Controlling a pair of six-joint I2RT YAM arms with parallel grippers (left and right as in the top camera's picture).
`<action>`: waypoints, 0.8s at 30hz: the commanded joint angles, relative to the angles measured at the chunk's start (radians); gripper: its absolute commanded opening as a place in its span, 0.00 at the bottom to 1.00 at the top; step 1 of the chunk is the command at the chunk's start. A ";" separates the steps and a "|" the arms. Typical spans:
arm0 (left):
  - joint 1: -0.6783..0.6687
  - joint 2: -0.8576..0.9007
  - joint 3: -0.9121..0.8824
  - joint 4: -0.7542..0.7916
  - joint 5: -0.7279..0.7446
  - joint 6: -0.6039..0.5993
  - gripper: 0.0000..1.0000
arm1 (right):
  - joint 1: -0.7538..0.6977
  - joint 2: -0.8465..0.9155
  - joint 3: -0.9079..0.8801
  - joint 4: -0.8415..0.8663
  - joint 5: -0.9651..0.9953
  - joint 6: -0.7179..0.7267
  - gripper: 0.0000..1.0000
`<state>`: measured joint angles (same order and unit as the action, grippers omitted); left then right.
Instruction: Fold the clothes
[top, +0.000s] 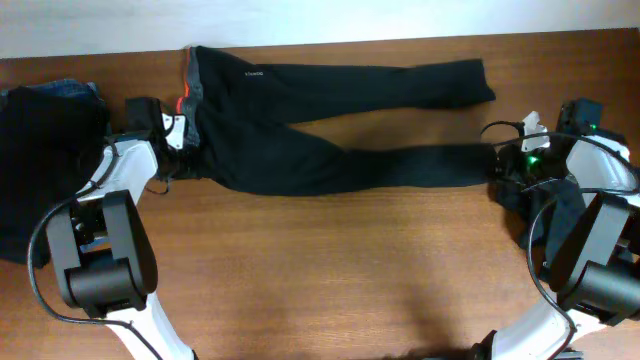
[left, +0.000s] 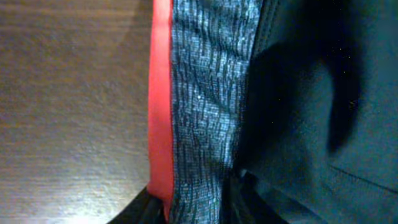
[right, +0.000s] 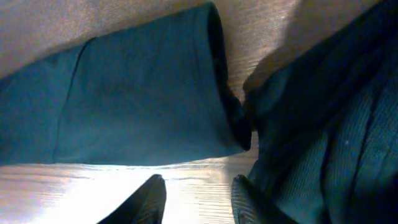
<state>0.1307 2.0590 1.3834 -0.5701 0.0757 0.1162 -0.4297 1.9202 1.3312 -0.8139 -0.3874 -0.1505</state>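
Overhead: trousers (top: 300, 150) lie flat across table (top: 320, 290), waist left, legs right, spread out ready for folding, I'd say. L gripper (top: 190, 140) sits at the waist, R gripper (top: 500, 165) at the near leg's hem. One per end, prob. to lift both together. A dark pile (top: 40, 150) waits far left.

L wrist: grey waistband (left: 205, 112) w/ red edge (left: 160, 93) runs down to the fingers; clamped or not, can't tell.

R wrist: fingertips (right: 152, 196) apart, bare wood betw. them, hem (right: 214, 81) just ahead, nothing held. Another dark cloth (right: 323, 124) lies beside.
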 joint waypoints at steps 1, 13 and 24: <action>0.005 0.006 -0.002 -0.043 -0.021 -0.018 0.31 | -0.003 0.006 -0.004 0.004 -0.026 -0.002 0.39; 0.024 0.002 -0.001 -0.094 -0.039 -0.086 0.21 | -0.002 0.008 -0.006 0.045 -0.028 -0.003 0.40; 0.066 0.002 -0.001 -0.092 -0.030 -0.087 0.18 | -0.002 0.084 -0.007 0.140 -0.027 -0.003 0.45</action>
<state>0.1822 2.0590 1.3865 -0.6548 0.0723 0.0372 -0.4297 1.9980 1.3304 -0.6945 -0.3992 -0.1535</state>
